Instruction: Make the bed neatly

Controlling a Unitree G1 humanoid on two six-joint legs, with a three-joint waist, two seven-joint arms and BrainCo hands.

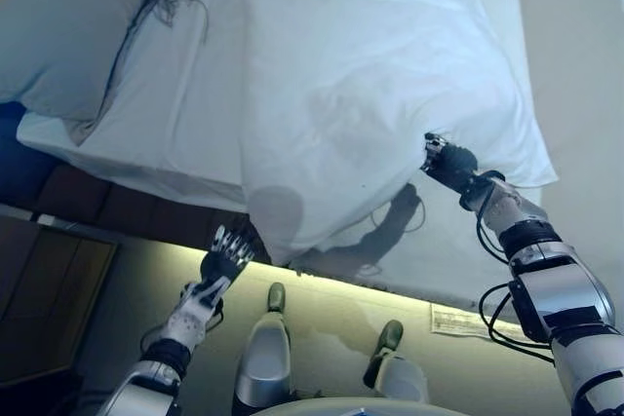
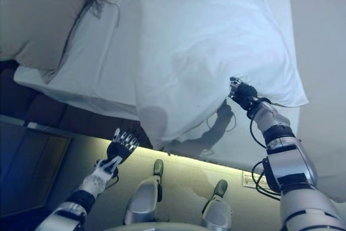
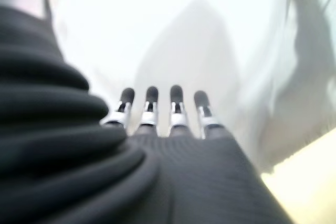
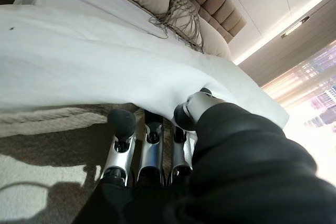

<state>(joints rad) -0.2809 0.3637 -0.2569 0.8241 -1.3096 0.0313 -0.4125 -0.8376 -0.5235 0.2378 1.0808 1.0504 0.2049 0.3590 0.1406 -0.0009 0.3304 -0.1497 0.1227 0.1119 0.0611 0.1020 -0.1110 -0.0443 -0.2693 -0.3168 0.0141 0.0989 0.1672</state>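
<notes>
1. White duvet point(image 1: 370, 75) spread across bed point(image 1: 195, 133), lower edge hanging over the bed's near side.
2. Right hand point(image 1: 447, 161) at the duvet's near edge; fingers point(image 4: 149, 150) and thumb pinching the hem.
3. Left hand point(image 1: 226, 252) below the bed's near edge, fingers point(image 3: 177, 109) straight, holding nothing.
4. Beige pillow point(image 1: 63, 36) at the bed's far left corner.

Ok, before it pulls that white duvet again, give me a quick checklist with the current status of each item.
1. Right hand at the white duvet edge: ok.
2. Right hand's fingers closed on the cloth: ok, pinching the hem.
3. Left hand gripping anything: not ok, open, left of the duvet's hanging corner.
4. Duvet lying flat and square: not ok, wrinkled, skewed.
5. Beige pillow and tassels clear of the pull: ok, off to the left.
</notes>
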